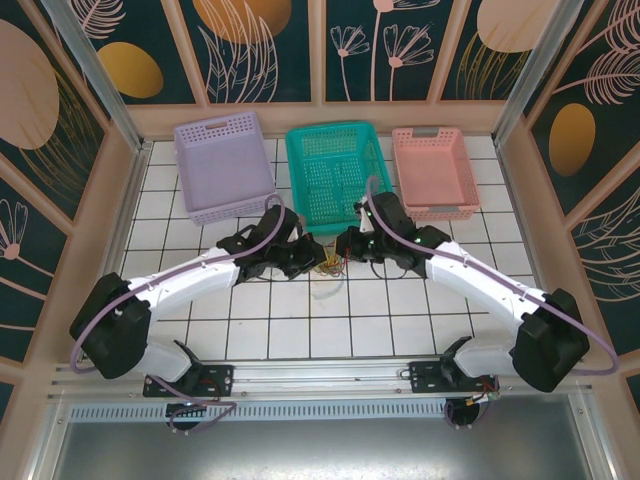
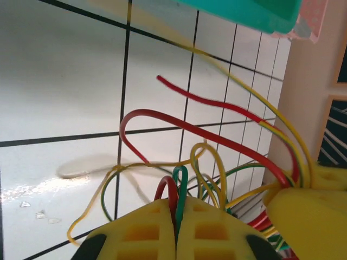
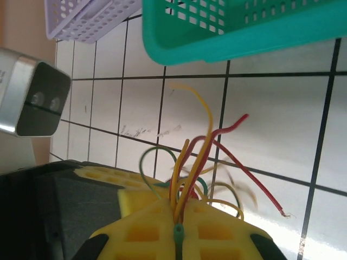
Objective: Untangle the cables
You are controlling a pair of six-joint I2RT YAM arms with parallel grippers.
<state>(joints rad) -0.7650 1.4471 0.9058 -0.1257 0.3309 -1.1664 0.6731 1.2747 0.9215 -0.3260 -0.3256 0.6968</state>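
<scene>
The cables (image 1: 329, 266) are a small tangle of thin red, green and yellow wires held up above the white tiles in front of the teal basket, with both grippers meeting over them. My left gripper (image 1: 316, 256) is shut on them. In the left wrist view its yellow fingers (image 2: 177, 207) pinch a red loop and a green loop (image 2: 182, 179), while longer red (image 2: 217, 132) and yellow strands arc away to the right. My right gripper (image 1: 347, 246) is also shut. Its jaws (image 3: 178, 210) clamp yellow, red and green cables (image 3: 199, 146) that fan upward.
Three baskets stand in a row behind the tangle: lilac (image 1: 192, 170), teal (image 1: 297, 180) and pink (image 1: 403, 165). The teal basket's rim (image 3: 227, 46) hangs just beyond the right gripper. The left arm's camera housing (image 3: 32, 100) and black wrist (image 3: 54, 206) sit close beside the right fingers.
</scene>
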